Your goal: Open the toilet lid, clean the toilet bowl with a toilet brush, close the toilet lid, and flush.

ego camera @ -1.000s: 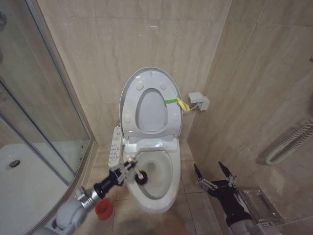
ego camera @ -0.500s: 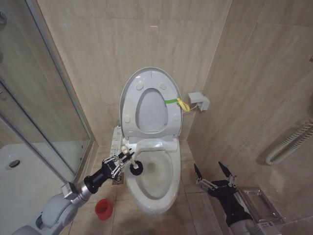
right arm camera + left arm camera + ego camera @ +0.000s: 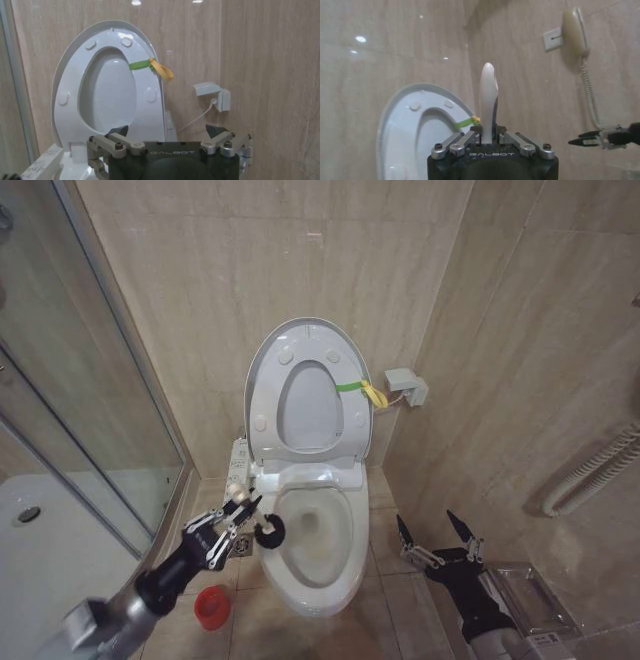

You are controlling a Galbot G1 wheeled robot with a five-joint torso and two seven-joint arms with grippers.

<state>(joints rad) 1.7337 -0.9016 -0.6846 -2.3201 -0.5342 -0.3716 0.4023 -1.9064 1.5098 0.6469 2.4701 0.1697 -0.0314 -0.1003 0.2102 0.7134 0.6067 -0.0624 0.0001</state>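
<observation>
1. White plastic toilet brush (image 3: 252, 514): thin handle clamped in the left gripper (image 3: 232, 520), black bristle head at the left rim of the toilet bowl (image 3: 318, 580), just over the edge on the inner side.
2. Left wrist view: the fingers (image 3: 457, 140) pinch the handle near its base; the rounded handle end points up past the raised lid.
3. Toilet lid (image 3: 265, 370) stands upright against the tiled wall, with the seat ring raised against it. Yellow-green strap (image 3: 362, 389) tied at its right side. Opening step judged done.
4. Bowl interior exposed, with a faint yellowish tint low in the basin.
5. Right gripper (image 3: 436, 538) hangs low beside the bowl's right side, fingers spread wide, holding nothing. Idle.
6. Red cup holder (image 3: 211, 606) on the floor tiles left of the pedestal, under the left arm. Button panel (image 3: 236, 468) along the bowl's left side, shower glass further left.
7. Step in hand, as judged: taking the brush out of the bowl.
8. Next move calls for the bristle head to go left, away from the bowl, toward the red holder, with the grip kept firm so the thin handle does not twist. Lid closing and flush not yet done.
</observation>
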